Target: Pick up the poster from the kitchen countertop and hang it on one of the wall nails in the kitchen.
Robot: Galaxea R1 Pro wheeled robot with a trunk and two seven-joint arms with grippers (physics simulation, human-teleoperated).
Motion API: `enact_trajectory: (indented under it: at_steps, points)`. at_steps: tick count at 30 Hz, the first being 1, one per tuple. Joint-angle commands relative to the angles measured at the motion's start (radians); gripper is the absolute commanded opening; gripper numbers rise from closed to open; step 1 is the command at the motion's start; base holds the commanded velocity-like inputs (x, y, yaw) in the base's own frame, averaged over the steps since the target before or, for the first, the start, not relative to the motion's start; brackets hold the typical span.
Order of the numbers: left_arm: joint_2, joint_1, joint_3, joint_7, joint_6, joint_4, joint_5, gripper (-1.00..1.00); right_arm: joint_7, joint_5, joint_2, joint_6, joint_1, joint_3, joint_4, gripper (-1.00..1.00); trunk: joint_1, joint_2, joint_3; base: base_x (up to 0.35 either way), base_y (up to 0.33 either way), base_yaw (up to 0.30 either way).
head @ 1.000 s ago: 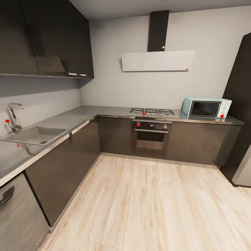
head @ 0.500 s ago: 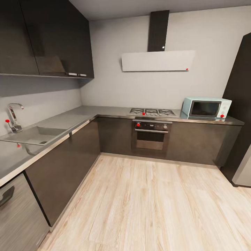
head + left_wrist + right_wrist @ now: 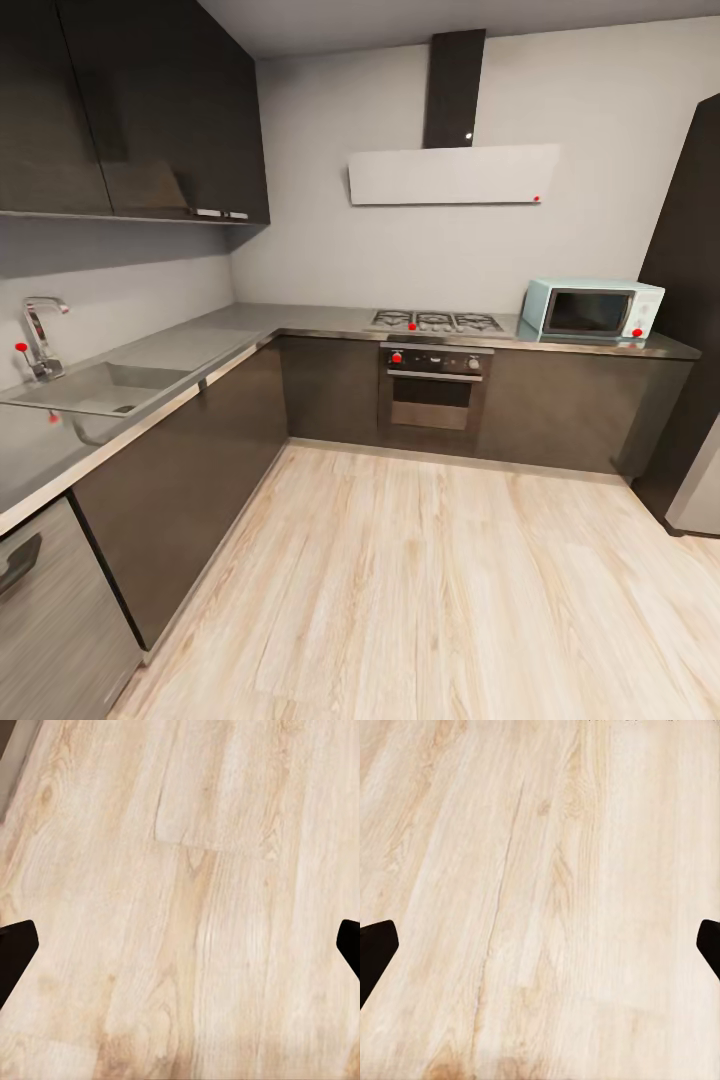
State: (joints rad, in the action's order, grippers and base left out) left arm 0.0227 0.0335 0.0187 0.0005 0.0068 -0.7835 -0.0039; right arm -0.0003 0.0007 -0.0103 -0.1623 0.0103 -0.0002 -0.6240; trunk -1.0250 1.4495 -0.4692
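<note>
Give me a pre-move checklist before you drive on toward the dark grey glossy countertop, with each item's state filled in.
1. Left gripper empty, fingers wide apart over the pale wood plank floor: ok.
2. Right gripper empty, fingers wide apart: ok.
3. Long L-shaped dark grey glossy countertop in the head view: ok.
4. Framed film poster located on that countertop: not ok, none found on the stretch in view.
5. Wall nail located on the plain light grey wall: cannot tell, too small to make out.
6. Floor path to the dark cabinet fronts free: ok.

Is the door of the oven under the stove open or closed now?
Closed. The oven door sits flush with the dark cabinet fronts beside it, its handle bar level, and no gap shows around it.
</note>
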Motion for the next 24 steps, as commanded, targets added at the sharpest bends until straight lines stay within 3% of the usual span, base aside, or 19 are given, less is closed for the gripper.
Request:
enact_trajectory:
  at_steps: [1, 7, 24]
  points:
    - [0.0, 0.0, 0.001, 0.0, 0.001, 0.0, 0.0, 1.0, 0.0, 0.001, 0.0, -0.003, 0.0, 0.0, 0.0, 1.0, 0.0, 0.0, -0.001, 0.0, 0.0, 0.0]
    - [-0.001, 0.0, -0.002, 0.002, -0.005, 0.04, 0.001, 1.0, -0.001, -0.002, 0.001, -0.002, -0.001, 0.002, 0.0, 1.0, 0.0, 0.0, -0.001, 0.0, 0.0, 0.117]
    - [0.0, 0.0, -0.001, 0.004, -0.005, 0.042, 0.001, 1.0, -0.008, 0.003, 0.008, -0.005, -0.001, 0.003, 0.0, 1.0, 0.0, 0.0, -0.001, 0.0, 0.0, 0.286]
